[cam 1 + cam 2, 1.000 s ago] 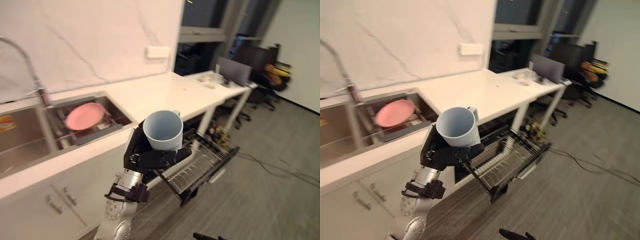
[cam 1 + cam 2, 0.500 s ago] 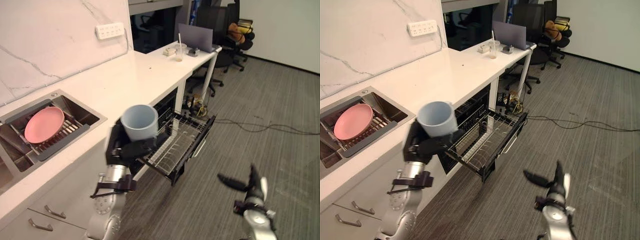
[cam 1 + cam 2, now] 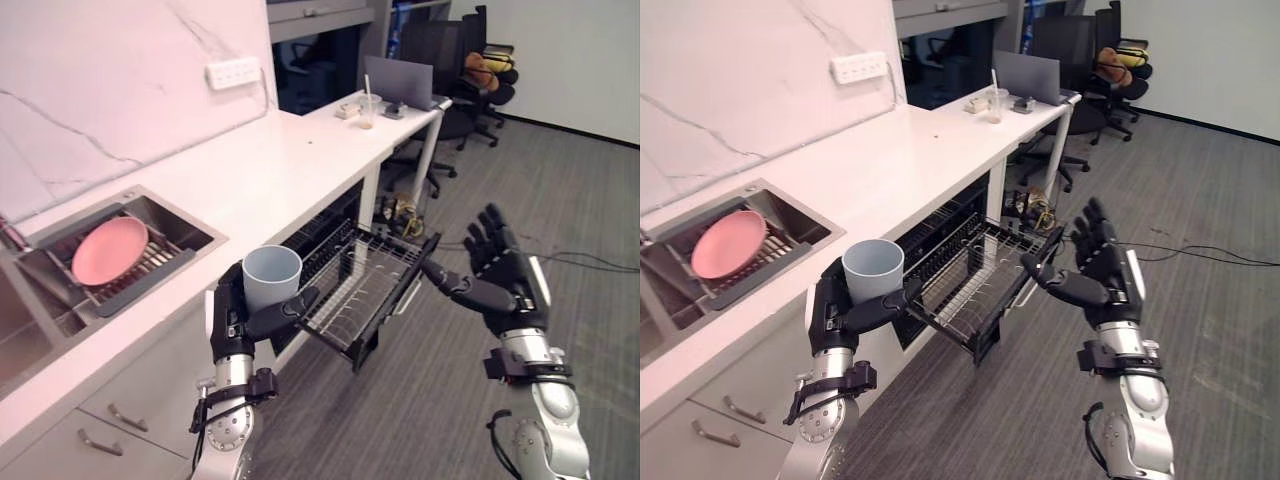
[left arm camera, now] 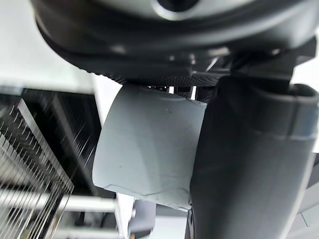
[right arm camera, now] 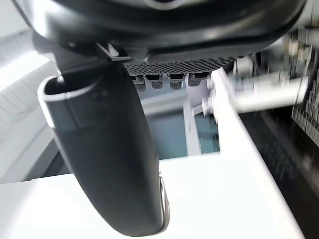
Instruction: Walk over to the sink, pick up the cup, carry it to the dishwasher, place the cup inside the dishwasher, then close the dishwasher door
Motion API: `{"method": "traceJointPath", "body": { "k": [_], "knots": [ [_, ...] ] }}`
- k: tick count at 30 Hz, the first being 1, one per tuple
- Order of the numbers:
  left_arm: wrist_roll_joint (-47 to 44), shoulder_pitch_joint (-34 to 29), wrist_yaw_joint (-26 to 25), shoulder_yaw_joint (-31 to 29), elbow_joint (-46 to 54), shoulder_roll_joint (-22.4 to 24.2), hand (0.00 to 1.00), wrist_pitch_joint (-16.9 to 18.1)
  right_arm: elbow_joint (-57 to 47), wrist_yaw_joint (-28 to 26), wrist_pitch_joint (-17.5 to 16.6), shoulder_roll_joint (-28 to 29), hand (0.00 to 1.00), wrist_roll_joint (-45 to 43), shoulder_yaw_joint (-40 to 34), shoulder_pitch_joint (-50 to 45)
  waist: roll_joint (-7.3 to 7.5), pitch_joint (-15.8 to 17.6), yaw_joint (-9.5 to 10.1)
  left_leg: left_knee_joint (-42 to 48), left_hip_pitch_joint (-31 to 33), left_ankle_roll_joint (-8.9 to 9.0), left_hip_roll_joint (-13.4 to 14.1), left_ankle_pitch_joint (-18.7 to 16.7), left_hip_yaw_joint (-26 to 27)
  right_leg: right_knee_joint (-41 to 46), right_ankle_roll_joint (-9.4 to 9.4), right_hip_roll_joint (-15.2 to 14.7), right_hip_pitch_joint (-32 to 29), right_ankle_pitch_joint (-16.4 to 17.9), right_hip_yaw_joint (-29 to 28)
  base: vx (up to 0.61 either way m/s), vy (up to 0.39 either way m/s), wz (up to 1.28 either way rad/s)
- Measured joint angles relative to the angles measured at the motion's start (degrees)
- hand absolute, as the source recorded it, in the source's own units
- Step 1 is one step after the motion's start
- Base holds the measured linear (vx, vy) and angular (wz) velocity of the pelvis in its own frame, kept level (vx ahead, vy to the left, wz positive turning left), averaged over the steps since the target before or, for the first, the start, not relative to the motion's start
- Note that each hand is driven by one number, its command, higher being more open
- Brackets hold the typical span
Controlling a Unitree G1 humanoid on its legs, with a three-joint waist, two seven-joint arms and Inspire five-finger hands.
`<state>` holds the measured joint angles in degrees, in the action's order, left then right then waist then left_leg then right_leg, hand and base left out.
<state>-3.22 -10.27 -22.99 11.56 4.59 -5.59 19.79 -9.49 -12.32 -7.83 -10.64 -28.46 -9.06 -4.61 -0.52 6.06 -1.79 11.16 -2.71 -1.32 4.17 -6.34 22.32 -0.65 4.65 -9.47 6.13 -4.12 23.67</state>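
I see my left hand (image 3: 235,318) low and left of centre, fingers clamped round the pale blue cup (image 3: 272,277), which stands upright just beside the pulled-out dishwasher rack (image 3: 368,288). At right, my right hand (image 3: 508,278) has its fingers spread straight.

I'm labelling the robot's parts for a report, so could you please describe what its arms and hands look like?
The left arm and right arm are silver-grey and rounded, with a black collar at each wrist. The left hand and right hand are dark, with slender fingers and a pale strip along one edge.
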Motion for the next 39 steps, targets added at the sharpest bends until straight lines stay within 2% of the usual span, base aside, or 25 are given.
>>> {"method": "traceJointPath", "body": {
  "k": [2,3,4,5,6,7,10,13,16,22,27,32,39],
  "knots": [
    [1.51,0.22,-0.84,0.39,0.08,0.02,0.0,0.16,-0.33,-1.08,0.02,0.54,1.0,-1.91,2.22,0.66,0.12,0.08,0.31,-0.85,-0.34,0.22,-0.86,-0.35,0.33,1.82,0.3,-1.12,-0.94,1.05,-0.2,-0.09,0.1,-0.06],
    [2.31,0.44,-0.95,1.29,0.12,0.19,0.0,0.16,-1.04,-1.23,0.08,1.24,1.0,-3.07,3.19,0.68,0.77,0.47,0.46,-1.01,-0.04,-0.03,-1.72,-0.54,-0.07,4.53,0.51,-2.38,-2.56,2.92,-0.3,-0.08,0.135,0.08],
    [2.85,0.82,-0.6,2.17,0.14,0.15,0.0,0.16,-1.97,-1.26,0.09,2.19,1.0,-3.59,3.71,0.67,0.91,0.61,0.38,-1.1,0.42,-0.53,-3.16,-0.84,-1.64,7.47,-0.1,-3.8,-4.08,4.59,-0.18,-0.06,0.149,0.1],
    [3.17,1.04,-0.45,2.65,0.14,0.13,0.0,0.15,-2.38,-1.25,0.09,2.51,1.0,-3.89,3.91,0.67,0.78,0.73,0.34,-1.29,0.42,-0.77,-3.48,-0.98,-2.35,8.88,-1.0,-4.48,-4.66,5.28,-0.03,-0.02,0.154,0.14],
    [3.81,1.45,-0.33,3.64,0.25,0.19,0.0,0.19,-2.9,-1.27,0.08,2.88,1.0,-4.18,4.72,0.64,1.32,1.26,0.24,-1.21,0.35,-1.12,-4.28,-1.16,-3.08,13.13,-3.72,-5.99,-6.19,6.98,0.34,0.02,0.153,0.11],
    [5.45,1.72,-0.52,4.11,0.24,0.25,0.0,0.2,-2.87,-1.34,0.1,2.88,1.0,-4.18,5.96,0.65,1.81,1.65,0.01,-0.66,0.23,-2.26,-4.61,-1.0,-3.3,17.79,-4.26,-7.22,-7.67,7.48,0.28,0.03,0.139,0.09],
    [7.42,2.69,-1.35,5.65,0.22,-0.18,0.0,0.19,-2.73,-1.46,0.21,3.42,1.0,-4.17,9.17,0.65,2.19,1.68,-0.52,-0.12,0.2,-3.25,-4.85,-0.6,-4.06,18.47,-3.4,-7.67,-7.94,6.53,-0.66,0.06,0.071,0.17],
    [7.85,5.96,-2.21,7.25,0.22,-0.25,0.0,0.2,-2.46,-1.63,0.2,3.66,1.0,-3.99,12.63,0.6,2.25,1.69,0.54,-0.28,0.24,-3.3,-5.14,-0.56,-4.69,13.13,-0.66,-6.42,-5.05,4.8,-3.19,0.07,0.03,0.12],
    [8.94,6.94,-2.16,8.21,0.22,-0.61,0.0,0.31,-2.38,-1.64,0.1,3.3,1.0,-4.0,14.21,0.58,2.34,1.72,0.99,-0.97,-1.45,-3.09,-4.97,-0.47,-5.49,9.46,0.96,-5.37,-1.54,3.73,-4.02,0.02,-0.009,0.1],
    [9.0,6.93,-2.03,10.23,0.21,-1.07,0.0,0.22,-2.59,-1.04,0.09,2.73,1.0,-4.14,15.5,0.88,2.69,1.72,1.85,-3.28,-1.7,-1.31,-4.87,0.18,-5.23,5.61,1.53,-4.27,-0.39,3.43,-4.5,-0.04,-0.017,-0.03],
    [9.98,6.93,-0.96,11.98,0.21,-1.05,0.0,-0.32,-3.01,-0.89,1.05,2.91,1.0,-4.17,16.3,1.29,3.14,1.45,1.77,-3.95,-1.39,-0.74,-4.12,0.78,-5.36,4.51,1.76,-3.36,-0.45,3.27,-3.97,0.03,-0.019,0.01],
    [9.97,6.93,0.85,12.75,0.22,-1.04,0.0,-0.63,-3.23,-0.91,1.81,3.07,1.0,-4.16,16.34,2.24,3.99,0.9,1.65,-4.41,-1.44,-0.94,-3.8,1.29,-5.94,4.2,1.62,-3.08,-0.19,2.97,-3.3,0.07,-0.001,0.07],
    [9.9,6.73,3.3,13.79,0.24,-1.26,0.0,-0.66,-3.94,-1.52,4.0,3.1,1.0,-3.98,17.76,2.27,4.09,0.75,1.69,-5.97,-2.26,-1.53,-4.24,1.84,-6.22,3.49,1.37,-3.08,0.16,0.38,-3.14,0.0,0.052,0.03]
  ]
}}
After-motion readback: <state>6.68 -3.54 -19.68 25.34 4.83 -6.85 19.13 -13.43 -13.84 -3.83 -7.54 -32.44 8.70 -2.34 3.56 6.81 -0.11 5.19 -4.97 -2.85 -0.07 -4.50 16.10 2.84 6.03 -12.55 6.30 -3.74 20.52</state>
